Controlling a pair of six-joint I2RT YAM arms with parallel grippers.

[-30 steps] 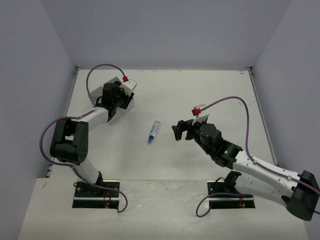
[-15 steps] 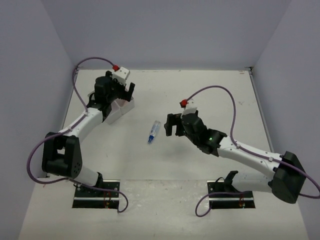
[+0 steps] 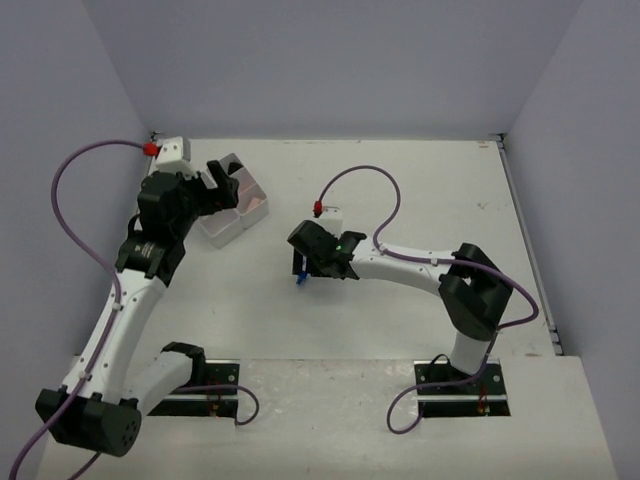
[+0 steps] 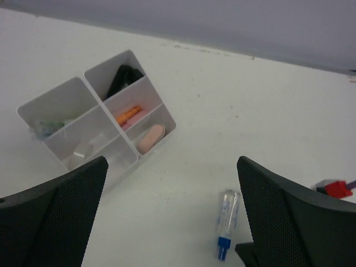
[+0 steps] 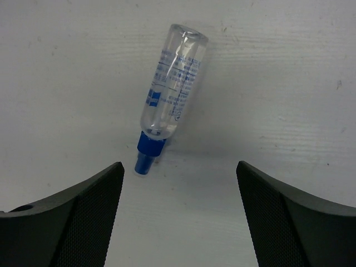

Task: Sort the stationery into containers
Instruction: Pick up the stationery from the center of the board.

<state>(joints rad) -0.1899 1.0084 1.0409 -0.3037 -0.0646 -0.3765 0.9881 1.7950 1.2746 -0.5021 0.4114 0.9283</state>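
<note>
Lying flat on the white worktop (image 3: 400,180), near its middle: a small clear plastic bottle with a blue cap (image 5: 169,83) and blue print on its side. In the right wrist view, pointing away from the camera, with the cap end nearer. Framed there by the two black mesh-textured fingers (image 5: 61,217), one low on each side. Right jaws released and spread wide, directly above the bottle in the top view, with only the blue tip showing under them. Not touching the bottle.

Standing at the far left of the worktop: a white translucent square plastic tray (image 4: 61,105) with inner dividers, well apart from the bottle. Holding a dark black item (image 4: 123,78) in the farthest compartment, an orange highlighter (image 4: 129,114) in a narrow slot, a stubby peach highlighter (image 4: 150,138) in the slot beside it. Also something small and clear in a near compartment, too faint to name.

Left jaws released too, wide apart, gripping nothing, raised above the worktop just beside the tray.
</note>
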